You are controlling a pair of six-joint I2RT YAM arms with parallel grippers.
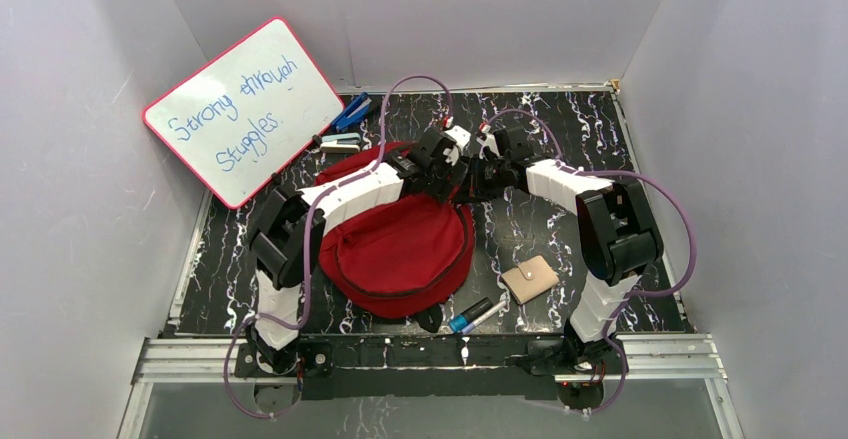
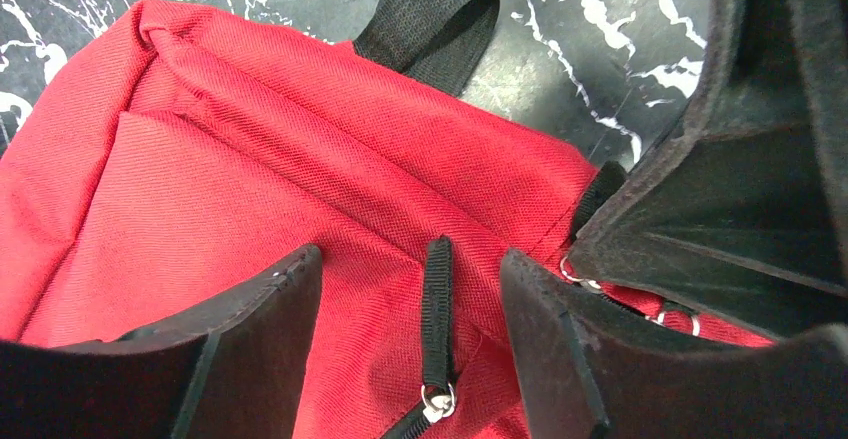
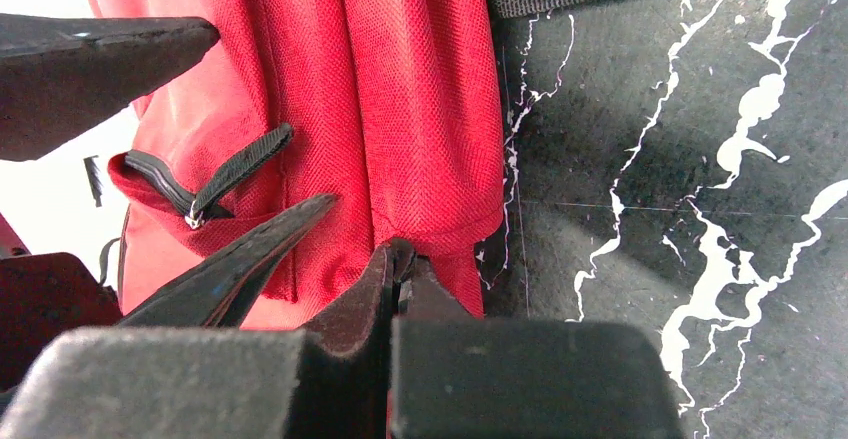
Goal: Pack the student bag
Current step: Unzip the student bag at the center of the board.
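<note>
The student bag [image 1: 400, 249], dark red with black zippers, lies flat in the middle of the table. Both grippers are at its far right end. My left gripper [image 2: 410, 257] is open and low over the bag [image 2: 250, 159], its fingers on either side of a black zipper pull [image 2: 437, 309] without touching it. My right gripper [image 3: 400, 254] is shut, pinching a small black piece at the bag's edge [image 3: 400, 79]. In the top view the left gripper [image 1: 447, 164] and the right gripper [image 1: 487, 171] are almost touching.
A beige wallet [image 1: 530, 279] and a blue marker with a pen [image 1: 475, 314] lie near the front right of the bag. A whiteboard [image 1: 245, 109] leans at the back left, with a blue clip [image 1: 352, 114] and a stapler [image 1: 340, 142] beside it. Walls close in on three sides.
</note>
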